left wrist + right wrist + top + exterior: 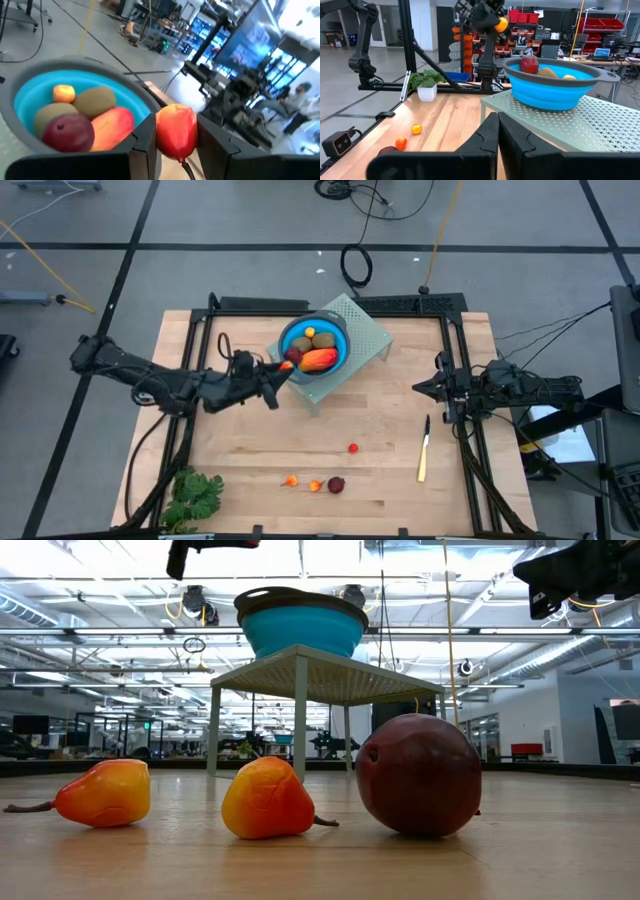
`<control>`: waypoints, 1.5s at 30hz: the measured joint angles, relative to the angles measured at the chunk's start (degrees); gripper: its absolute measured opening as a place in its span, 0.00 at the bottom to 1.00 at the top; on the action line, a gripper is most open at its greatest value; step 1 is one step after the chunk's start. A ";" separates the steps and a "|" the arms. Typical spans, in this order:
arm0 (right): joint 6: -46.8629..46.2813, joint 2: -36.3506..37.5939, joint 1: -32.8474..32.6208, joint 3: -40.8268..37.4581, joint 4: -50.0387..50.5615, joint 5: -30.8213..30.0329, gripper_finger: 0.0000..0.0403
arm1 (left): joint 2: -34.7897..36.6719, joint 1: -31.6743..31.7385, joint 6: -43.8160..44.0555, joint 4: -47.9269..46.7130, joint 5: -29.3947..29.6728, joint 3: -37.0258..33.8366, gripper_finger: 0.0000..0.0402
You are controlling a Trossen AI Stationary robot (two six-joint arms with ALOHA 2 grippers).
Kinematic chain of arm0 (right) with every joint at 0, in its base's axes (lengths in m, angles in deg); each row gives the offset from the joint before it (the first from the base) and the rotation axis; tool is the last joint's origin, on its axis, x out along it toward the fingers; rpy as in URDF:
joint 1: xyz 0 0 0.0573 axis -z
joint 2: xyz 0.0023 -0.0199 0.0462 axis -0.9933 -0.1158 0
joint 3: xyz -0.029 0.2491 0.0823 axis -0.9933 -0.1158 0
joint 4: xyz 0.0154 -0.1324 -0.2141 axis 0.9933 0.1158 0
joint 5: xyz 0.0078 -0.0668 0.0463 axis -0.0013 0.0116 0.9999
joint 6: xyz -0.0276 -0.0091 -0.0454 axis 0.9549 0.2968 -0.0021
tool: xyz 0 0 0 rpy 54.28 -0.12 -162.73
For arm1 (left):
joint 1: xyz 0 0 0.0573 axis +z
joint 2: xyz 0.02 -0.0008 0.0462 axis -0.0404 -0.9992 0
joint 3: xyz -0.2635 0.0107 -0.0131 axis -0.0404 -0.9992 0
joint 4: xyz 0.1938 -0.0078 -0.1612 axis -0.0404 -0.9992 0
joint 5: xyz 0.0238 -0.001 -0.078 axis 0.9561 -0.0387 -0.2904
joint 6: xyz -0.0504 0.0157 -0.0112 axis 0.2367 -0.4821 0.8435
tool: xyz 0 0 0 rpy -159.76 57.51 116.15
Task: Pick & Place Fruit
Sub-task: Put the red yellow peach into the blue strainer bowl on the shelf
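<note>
In the high view, the left gripper (283, 372) is at the near-left edge of the blue bowl (337, 333), which stands on a pale perforated stand (368, 330) at the far middle of the tabletop (380, 480). Inside the bowl lie a long orange-red fruit (318, 359), two brown-green ovals (318, 341), a dark red ball and a small yellow-orange piece. On the tabletop, near side, lie two tiny orange fruits (303, 483), a dark red ball (336, 484) just to their right, and a tiny red fruit (353, 447) a little farther back. A yellow-handled knife (424, 450) lies to the right, and a green leafy bunch (193, 495) at the near left. The right gripper (422, 386) waits at the right side of the tabletop.

In the low view, the two orange pieces and the dark red ball rest on the wood in front, with the stand and bowl behind them.

In the left wrist view, the left gripper's two fingers (145, 137) are closed on a small red-orange fruit (175, 131), held just beside the rim of the bowl.

In the right wrist view, the right gripper's fingers (487, 135) are pressed together and hold nothing.
</note>
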 joint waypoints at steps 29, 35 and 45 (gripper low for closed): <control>-0.04 0.00 0.00 0.00 0.29 -0.02 0.00 | -12.98 20.88 -10.68 -37.20 -15.90 31.88 0.25; -0.04 0.00 0.00 0.00 0.39 0.00 0.00 | -20.32 23.77 -10.10 -48.68 -20.74 40.84 0.25; -0.07 0.00 0.00 0.00 0.63 -0.02 0.00 | -30.26 27.22 -10.37 -57.24 -29.30 49.67 0.25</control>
